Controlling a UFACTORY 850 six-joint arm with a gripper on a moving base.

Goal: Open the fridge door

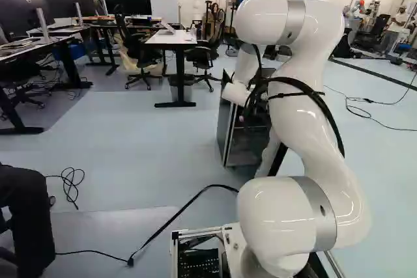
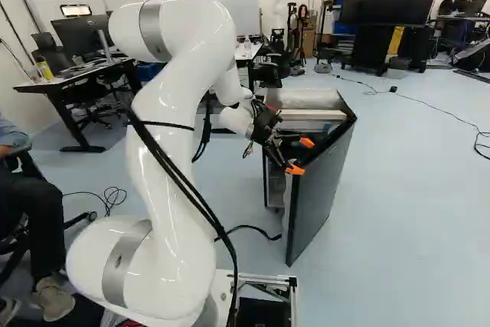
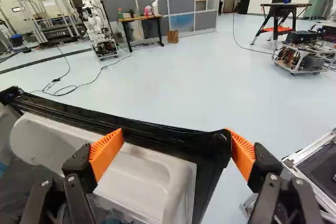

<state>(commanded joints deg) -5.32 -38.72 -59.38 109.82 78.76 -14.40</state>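
In the right base view my gripper is at the top of the fridge door, which stands ajar from the fridge. Seen from the wrist, the gripper has its fingers wide apart over the door's black edge. One orange pad is against or very near the door's outer corner; the other pad is on the inner side, over the white door liner. The two do not clamp the door. The arm hides much of the fridge in the left base view.
A seated person's leg is left of the base. A black cable crosses the floor beside the base frame. Desks and chairs stand farther ahead. Another robot stands across the room in the wrist view.
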